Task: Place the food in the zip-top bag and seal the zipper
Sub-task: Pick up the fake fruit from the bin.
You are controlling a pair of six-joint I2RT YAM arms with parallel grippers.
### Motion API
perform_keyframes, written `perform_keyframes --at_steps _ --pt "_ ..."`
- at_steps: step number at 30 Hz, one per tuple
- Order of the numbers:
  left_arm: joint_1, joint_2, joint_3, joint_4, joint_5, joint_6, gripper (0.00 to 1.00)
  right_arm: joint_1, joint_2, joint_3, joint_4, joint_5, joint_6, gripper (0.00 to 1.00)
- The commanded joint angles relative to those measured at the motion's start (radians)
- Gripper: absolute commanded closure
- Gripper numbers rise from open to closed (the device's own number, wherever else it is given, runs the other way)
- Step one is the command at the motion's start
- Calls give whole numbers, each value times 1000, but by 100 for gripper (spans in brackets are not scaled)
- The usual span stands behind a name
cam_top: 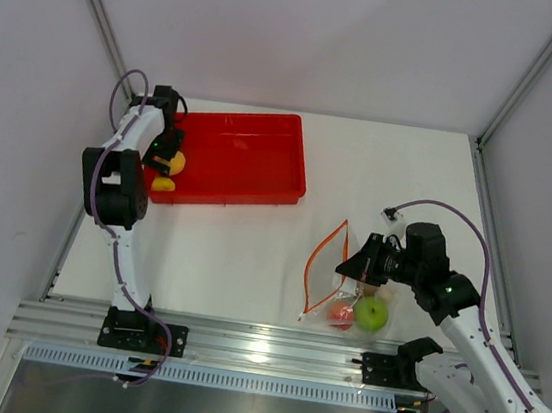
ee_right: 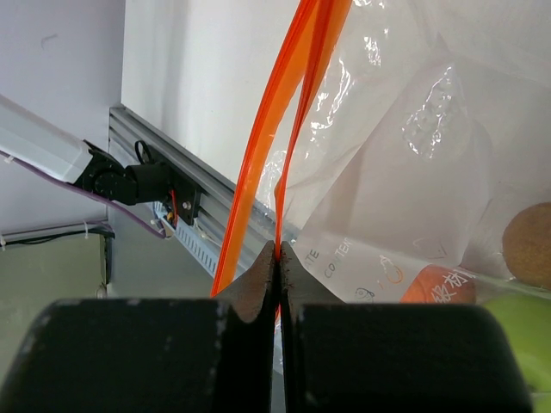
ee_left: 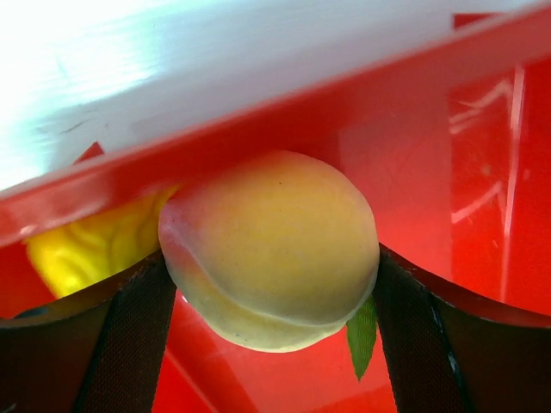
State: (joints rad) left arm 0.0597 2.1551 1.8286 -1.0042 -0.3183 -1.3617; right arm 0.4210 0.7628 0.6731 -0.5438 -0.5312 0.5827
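My left gripper [cam_top: 169, 153] reaches into the left end of the red tray [cam_top: 247, 158] and is shut on the orange-yellow peach [ee_left: 271, 241], a finger pressing each side. A yellow piece [ee_left: 90, 249] lies just in front of it against the tray wall. At the front right, the clear zip-top bag [cam_top: 342, 280] lies with its orange zipper [ee_right: 293, 112] gaping. My right gripper [ee_right: 278, 251] is shut on one zipper strip, holding the mouth up. Inside the bag are a green apple [cam_top: 372, 314], a red-pink fruit [cam_top: 342, 315] and a brownish piece [ee_right: 529, 245].
The red tray's left wall [ee_left: 344, 95] rises right beside the peach. An aluminium rail [cam_top: 259, 346] runs along the table's near edge, close to the bag. Grey walls enclose the table on both sides and at the back.
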Motion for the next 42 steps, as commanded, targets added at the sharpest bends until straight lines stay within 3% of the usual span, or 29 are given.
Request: perform_keyframes --at_steps 1,8,13,22,26,27,29,30,31,32,34,38,42 --pt "-26 -126 -12 -1 -34 42 99 -5 -8 -7 15 7 -14 100" --pt "-86 -248 -81 90 -27 108 99 -5 -10 -10 13 22 -11 100" --pt "-124 -365 -164 191 79 166 99 -4 -10 -12 7 33 -12 100" --pt "-241 -633 -529 630 275 328 100 -4 -2 -17 8 40 -14 100" --pt "-291 -747 -664 852 467 413 99 -5 -3 -23 10 45 -14 100" --pt "-313 -797 -719 912 572 450 99 -5 -3 -24 10 45 -14 100" --pt "-331 -849 -858 1172 715 475 99 -5 -5 -29 12 45 -11 100" --pt "-356 -892 -893 1272 851 467 100 -4 -5 -33 13 43 -9 100" --pt "-369 -909 -967 1432 904 458 99 -4 -8 -35 16 43 -7 100" --pt "-412 -923 -982 1485 944 451 99 -4 -8 -36 18 42 -7 100" --pt "-466 -951 -993 1514 1019 479 99 -4 -8 -38 18 40 -9 100" --pt "-657 -969 -968 1335 1039 604 99 -4 -10 -24 10 37 -12 100" --pt "-793 -971 -1008 1313 1059 668 99 -4 -26 -6 -5 39 -20 100"
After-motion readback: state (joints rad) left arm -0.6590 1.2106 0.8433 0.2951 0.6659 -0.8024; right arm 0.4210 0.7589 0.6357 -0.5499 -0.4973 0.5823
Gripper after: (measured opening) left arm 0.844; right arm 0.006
